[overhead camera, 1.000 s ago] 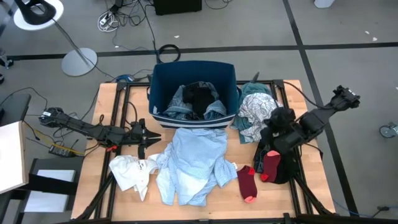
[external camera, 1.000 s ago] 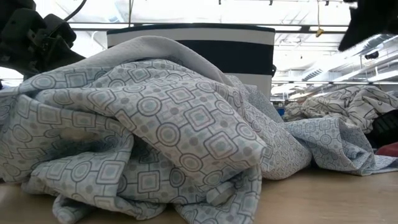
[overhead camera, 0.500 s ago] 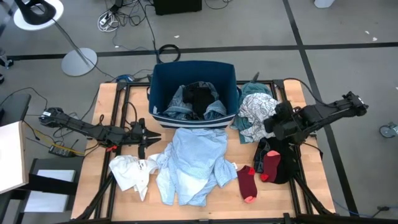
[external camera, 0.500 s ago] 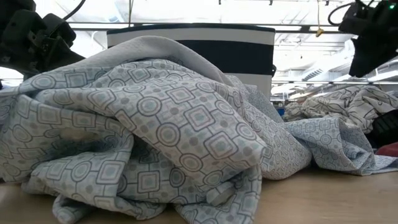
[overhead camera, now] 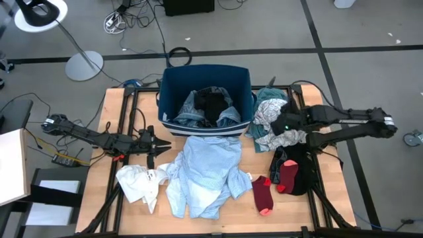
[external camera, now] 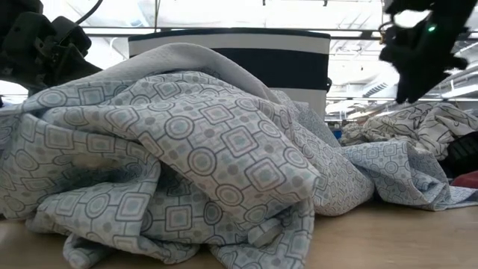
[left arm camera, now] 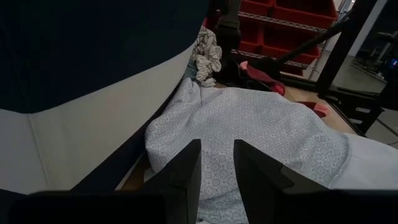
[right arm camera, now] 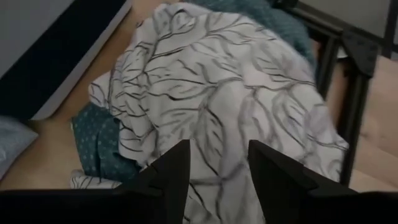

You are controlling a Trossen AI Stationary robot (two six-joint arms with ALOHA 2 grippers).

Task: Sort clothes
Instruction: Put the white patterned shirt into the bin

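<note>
From above, the right hand (overhead camera: 283, 123) hangs over the white patterned cloth (overhead camera: 271, 119) on the right side of the surface (overhead camera: 334, 198), just beside the blue bin (overhead camera: 206, 82). The left hand (overhead camera: 151, 143) waits on the left, near the light blue shirt (overhead camera: 205, 172) and the white tee (overhead camera: 137, 182). Two red socks (overhead camera: 263, 194) lie at the near right.

From table height, the blue shirt (external camera: 187, 157) fills the front, and the right arm shows dark at the upper right.

In the left wrist view, the left fingers (left arm camera: 186, 171) stand apart and hold nothing.

In the right wrist view, the right fingers (right arm camera: 174, 168) are spread, empty, just above the patterned cloth (right arm camera: 211, 106). To take it well, I think the hand should go down on a raised fold in the middle and pinch only this cloth, not the teal piece (right arm camera: 96, 134) under it.
</note>
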